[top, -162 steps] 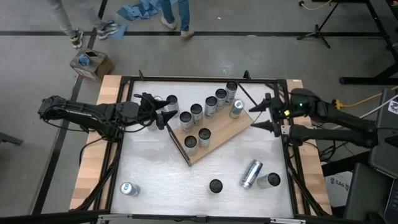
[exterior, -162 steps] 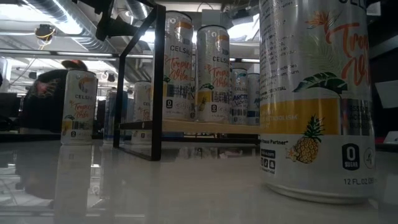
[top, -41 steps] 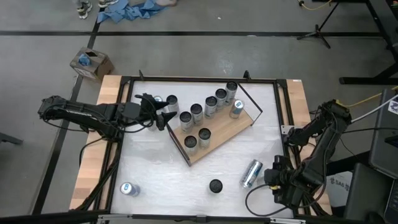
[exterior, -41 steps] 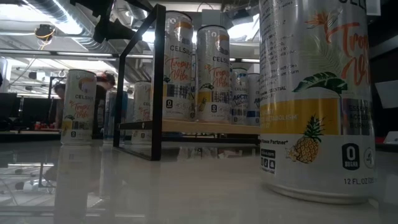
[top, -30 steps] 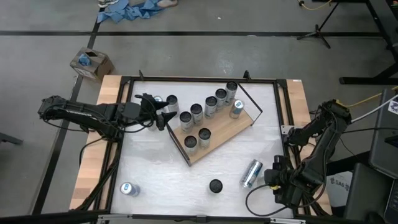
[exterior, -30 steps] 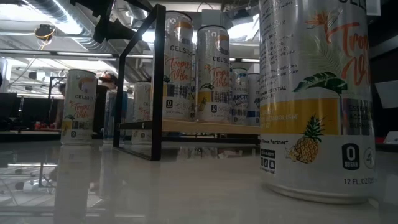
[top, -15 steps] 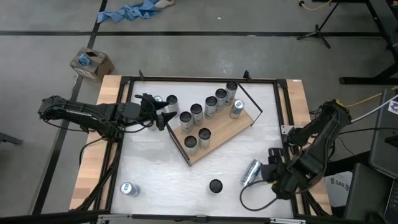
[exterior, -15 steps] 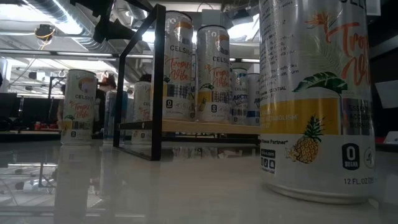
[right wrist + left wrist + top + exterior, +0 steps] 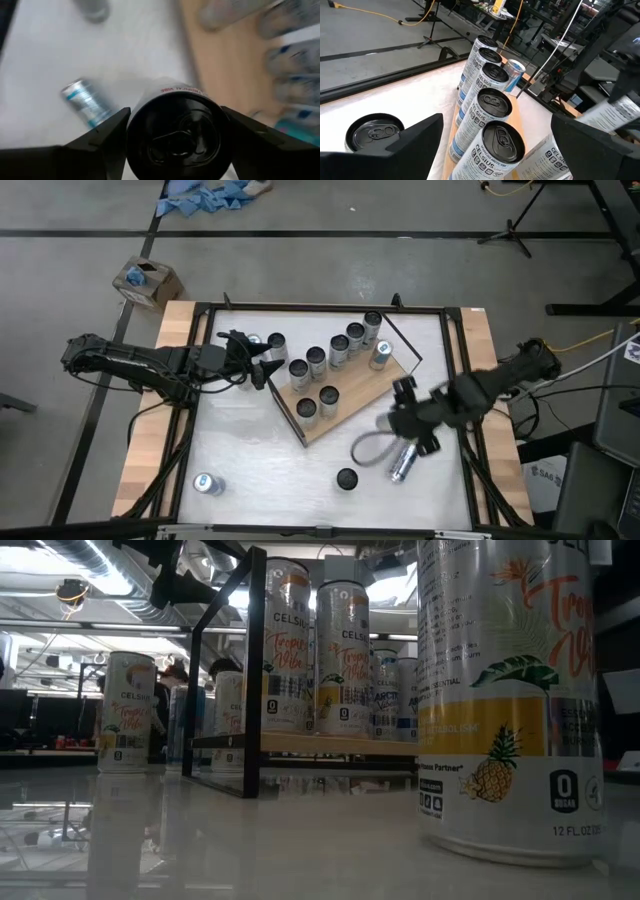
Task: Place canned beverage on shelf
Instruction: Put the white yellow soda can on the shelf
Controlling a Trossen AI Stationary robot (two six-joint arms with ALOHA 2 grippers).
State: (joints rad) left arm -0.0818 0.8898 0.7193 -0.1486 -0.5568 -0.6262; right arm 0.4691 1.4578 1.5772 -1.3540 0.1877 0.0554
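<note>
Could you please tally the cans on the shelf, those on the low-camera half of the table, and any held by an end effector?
Shelf cans, upright on the shelf: 8
Upright table cans: 2
Lying can: 1
Held can, in the right end effector: 1
Total: 12

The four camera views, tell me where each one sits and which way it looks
High: overhead, straight down on the shelf; both arms show.
Low: tabletop height, level toward the shelf; the left gripper shows at the top.
Left wrist: past the open left gripper along the shelved cans.
Right wrist: down past the right gripper, shut on a can.
All share the shelf.
</note>
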